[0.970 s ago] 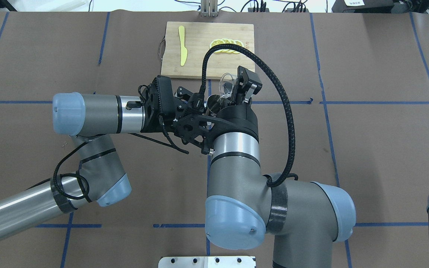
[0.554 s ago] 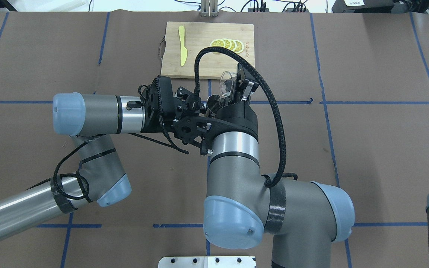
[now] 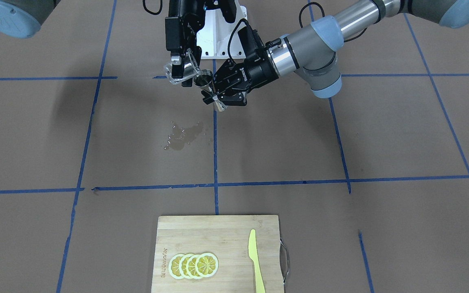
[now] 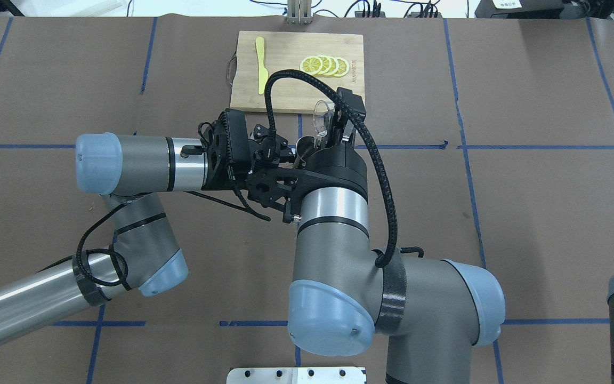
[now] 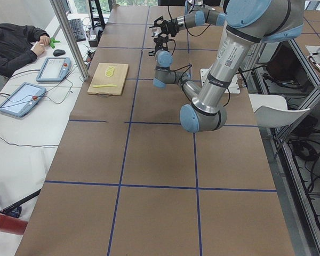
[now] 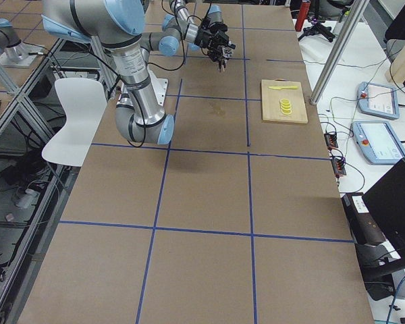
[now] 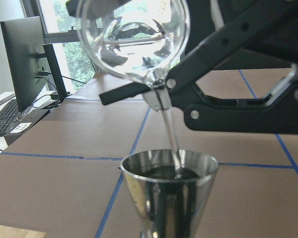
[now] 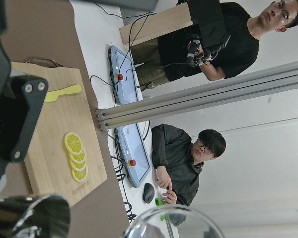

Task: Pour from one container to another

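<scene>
Over the last 1 second the right gripper [image 4: 332, 127] has rolled further over, tipping the glass beaker [image 4: 319, 114] more steeply toward the metal jigger [image 4: 303, 144]. Its black cable [image 4: 266, 106] has swung left, off the 4 lemon slices [image 4: 324, 65], which now show whole.

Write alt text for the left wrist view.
A tilted clear glass beaker at the top pours a thin stream of liquid into a steel jigger directly below, which holds some liquid. Behind them are a black mechanical linkage, a brown table crossed by blue tape lines, and a monitor at left.
</scene>
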`<action>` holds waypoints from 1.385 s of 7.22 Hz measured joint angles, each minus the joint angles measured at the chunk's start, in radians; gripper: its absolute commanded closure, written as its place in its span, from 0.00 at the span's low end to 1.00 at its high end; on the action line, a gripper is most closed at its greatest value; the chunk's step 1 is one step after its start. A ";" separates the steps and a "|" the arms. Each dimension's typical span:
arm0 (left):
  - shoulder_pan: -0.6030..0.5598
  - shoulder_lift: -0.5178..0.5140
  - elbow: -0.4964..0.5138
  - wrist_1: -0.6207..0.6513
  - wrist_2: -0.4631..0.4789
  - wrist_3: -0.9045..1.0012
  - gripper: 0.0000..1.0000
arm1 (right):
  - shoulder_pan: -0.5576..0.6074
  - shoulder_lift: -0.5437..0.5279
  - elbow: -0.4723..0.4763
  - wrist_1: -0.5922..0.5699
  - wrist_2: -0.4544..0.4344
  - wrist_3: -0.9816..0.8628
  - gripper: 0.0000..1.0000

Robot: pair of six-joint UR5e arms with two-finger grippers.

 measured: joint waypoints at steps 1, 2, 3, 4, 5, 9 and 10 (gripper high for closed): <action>0.000 0.000 0.000 0.000 0.000 0.000 1.00 | 0.001 0.000 0.000 0.000 -0.001 -0.007 1.00; -0.001 0.000 -0.001 0.000 0.000 0.000 1.00 | 0.001 0.000 0.000 0.000 -0.003 -0.011 1.00; -0.001 0.000 -0.001 0.000 0.000 0.000 1.00 | 0.002 0.001 0.000 0.000 -0.004 -0.012 1.00; -0.001 0.000 -0.001 0.000 0.000 0.000 1.00 | 0.002 0.002 0.000 0.000 -0.005 -0.013 1.00; -0.001 0.000 -0.001 0.000 0.000 0.000 1.00 | 0.002 0.007 0.000 0.003 -0.004 -0.010 1.00; -0.001 0.000 -0.001 -0.002 0.000 0.000 1.00 | 0.022 0.027 0.020 0.154 0.155 0.453 1.00; -0.001 0.000 -0.001 -0.004 0.000 0.000 1.00 | 0.030 0.017 0.053 0.175 0.184 0.519 1.00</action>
